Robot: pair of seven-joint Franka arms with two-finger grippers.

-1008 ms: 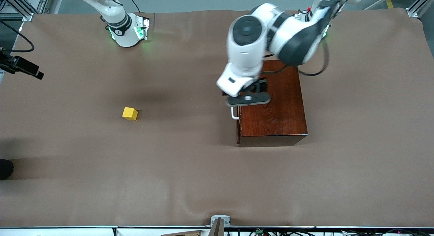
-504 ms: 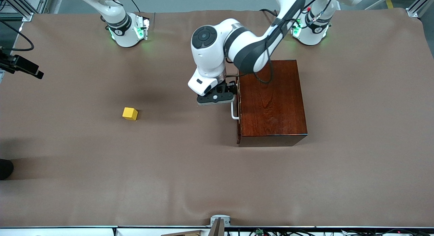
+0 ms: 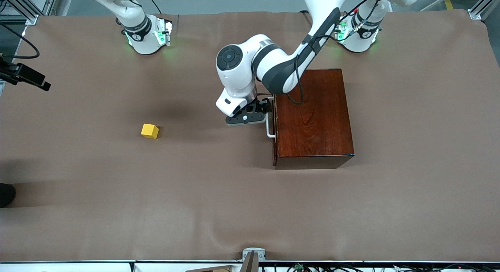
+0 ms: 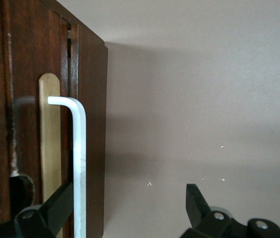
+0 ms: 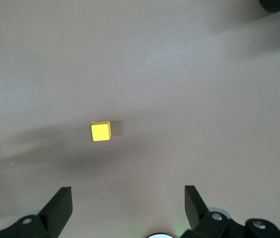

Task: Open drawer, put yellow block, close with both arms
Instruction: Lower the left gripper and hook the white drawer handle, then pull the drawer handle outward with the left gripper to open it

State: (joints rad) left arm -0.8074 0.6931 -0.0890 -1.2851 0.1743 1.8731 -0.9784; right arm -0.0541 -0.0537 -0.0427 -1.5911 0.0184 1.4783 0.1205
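The mahogany box (image 3: 314,117) stands toward the left arm's end of the table with its drawer (image 3: 274,147) shut. The drawer's white bar handle (image 3: 268,130) shows in the left wrist view (image 4: 79,158) against the dark drawer front (image 4: 91,124). My left gripper (image 3: 256,110) is open in front of the drawer (image 4: 130,191); one finger (image 4: 55,208) reaches in between handle and drawer front, and the other finger (image 4: 195,201) is out over the cloth. The yellow block (image 3: 150,131) lies on the cloth toward the right arm's end. My right gripper (image 5: 127,191) is open and empty, high over the block (image 5: 101,131).
A brown cloth (image 3: 218,194) covers the table. My right gripper sticks in at the right arm's end. A dark object (image 3: 6,194) shows at that same edge, nearer the front camera. The right arm's base (image 3: 146,33) stands at the top.
My left arm has swung from over the box down in front of the drawer, bringing its open gripper to the handle. The block and the box have not moved.
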